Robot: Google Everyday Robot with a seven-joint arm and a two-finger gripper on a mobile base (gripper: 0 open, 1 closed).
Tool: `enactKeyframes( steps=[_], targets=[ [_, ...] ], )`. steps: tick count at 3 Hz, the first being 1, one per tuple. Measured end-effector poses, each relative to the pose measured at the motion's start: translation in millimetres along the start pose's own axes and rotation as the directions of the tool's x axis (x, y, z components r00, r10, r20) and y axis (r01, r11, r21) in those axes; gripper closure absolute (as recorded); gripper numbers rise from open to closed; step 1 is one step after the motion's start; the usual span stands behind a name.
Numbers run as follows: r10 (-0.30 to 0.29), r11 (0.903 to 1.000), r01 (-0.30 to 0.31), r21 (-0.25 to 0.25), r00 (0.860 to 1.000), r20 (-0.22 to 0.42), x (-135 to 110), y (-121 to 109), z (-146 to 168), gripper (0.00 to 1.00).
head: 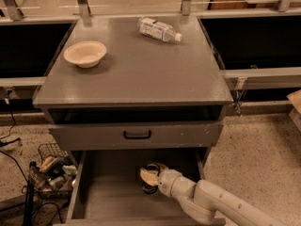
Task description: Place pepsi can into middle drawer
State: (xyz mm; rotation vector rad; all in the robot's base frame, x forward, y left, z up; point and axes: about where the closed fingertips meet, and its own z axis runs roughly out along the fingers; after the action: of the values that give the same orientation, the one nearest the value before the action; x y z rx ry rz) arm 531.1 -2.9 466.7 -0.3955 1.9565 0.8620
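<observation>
Arm comes in from bottom right, white and segmented, reaching into the middle drawer [113, 199]. The drawer is pulled out, with grey floor and low side walls in view.

Claw [150, 177] is inside the drawer, toward the back centre, low over the floor and just below the drawer front [188, 134] above it. Cream-coloured tip parts face left. The claw is shut, but can't tell whether it's pinching anything; the angle hides it.

pepsi can [149, 189]: only a dark rounded bit shows right at the claw tip, inside the drawer. No logo or silver top readable. Can't tell if it's sitting on the floor or lifted off it, or whether the claw is actually touching it.

The drawer front sits nearly flush, black handle [137, 134] centred, with a dark gap between it and the counter [141, 74].

On the counter:
- cream bowl [85, 53], upright, left side
- clear plastic water bottle [159, 29], lying on its side near the back, cap pointing right, well apart from the bowl

On the speckled floor left of the cabinet are a wire basket [51, 166] with mixed items and black cables [9, 131].
</observation>
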Motion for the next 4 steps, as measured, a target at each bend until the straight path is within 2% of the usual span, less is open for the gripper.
enactKeyframes(
  steps=[3,4],
  targets=[
    [0.015,0.9996,-0.017,-0.023,0.998,-0.064,32,5,10,1.00],
    [0.015,0.9996,-0.017,-0.023,0.998,-0.064,32,5,10,1.00]
  ],
)
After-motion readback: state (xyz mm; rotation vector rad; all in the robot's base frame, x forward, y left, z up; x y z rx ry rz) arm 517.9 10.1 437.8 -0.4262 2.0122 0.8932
